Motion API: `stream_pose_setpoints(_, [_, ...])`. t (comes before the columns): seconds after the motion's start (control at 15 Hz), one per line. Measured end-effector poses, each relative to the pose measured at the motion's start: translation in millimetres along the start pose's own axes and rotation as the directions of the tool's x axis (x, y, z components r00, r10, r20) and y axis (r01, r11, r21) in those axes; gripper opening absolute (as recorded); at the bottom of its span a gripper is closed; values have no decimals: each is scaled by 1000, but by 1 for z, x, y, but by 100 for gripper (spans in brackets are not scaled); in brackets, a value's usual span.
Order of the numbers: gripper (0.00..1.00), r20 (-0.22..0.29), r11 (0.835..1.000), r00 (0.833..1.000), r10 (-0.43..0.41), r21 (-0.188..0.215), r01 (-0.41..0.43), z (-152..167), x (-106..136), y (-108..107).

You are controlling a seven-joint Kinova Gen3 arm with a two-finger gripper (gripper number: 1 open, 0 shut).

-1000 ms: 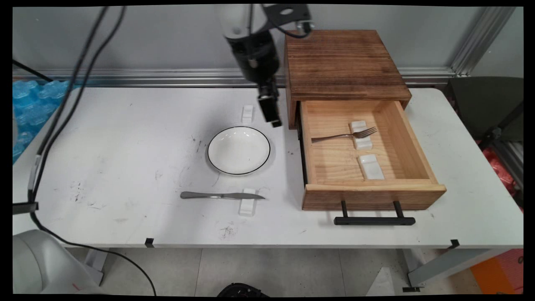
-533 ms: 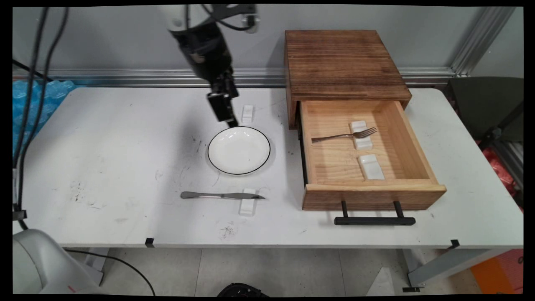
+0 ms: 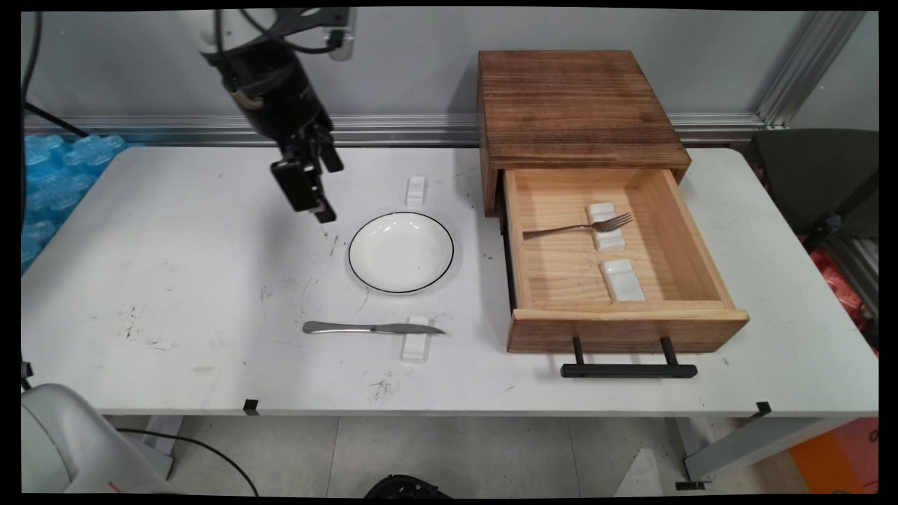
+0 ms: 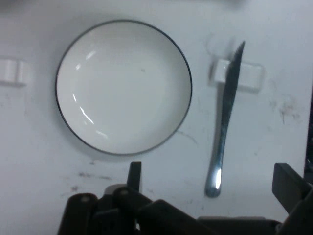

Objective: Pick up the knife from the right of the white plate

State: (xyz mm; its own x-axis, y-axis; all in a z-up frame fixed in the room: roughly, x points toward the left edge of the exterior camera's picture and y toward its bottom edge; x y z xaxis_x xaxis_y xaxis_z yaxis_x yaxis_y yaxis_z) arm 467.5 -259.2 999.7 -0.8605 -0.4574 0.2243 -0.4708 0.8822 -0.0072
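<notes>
End effector (image 3: pixel 317 203) open, empty, above table (image 3: pixel 175 280); plate (image 3: pixel 400 252) nearby

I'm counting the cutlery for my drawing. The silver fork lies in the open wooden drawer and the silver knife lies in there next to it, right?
Not quite. The silver fork does lie in the open wooden drawer, but the silver knife lies outside it on the white table, its blade across a small white rest, in front of the black-rimmed white plate. The main view shows this.

Even, bright overhead light; soft shadows; glare streaks on the plate (image 4: pixel 122 88)
</notes>
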Motion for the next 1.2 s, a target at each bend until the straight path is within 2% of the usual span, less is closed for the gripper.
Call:
stream_pose_setpoints(0.47, [100,-11,999,1000,6,-33,-7,11,-40,9])
stream_pose_setpoints(1.2, [100,-38,996,996,81,-43,-83,89,-72,31])
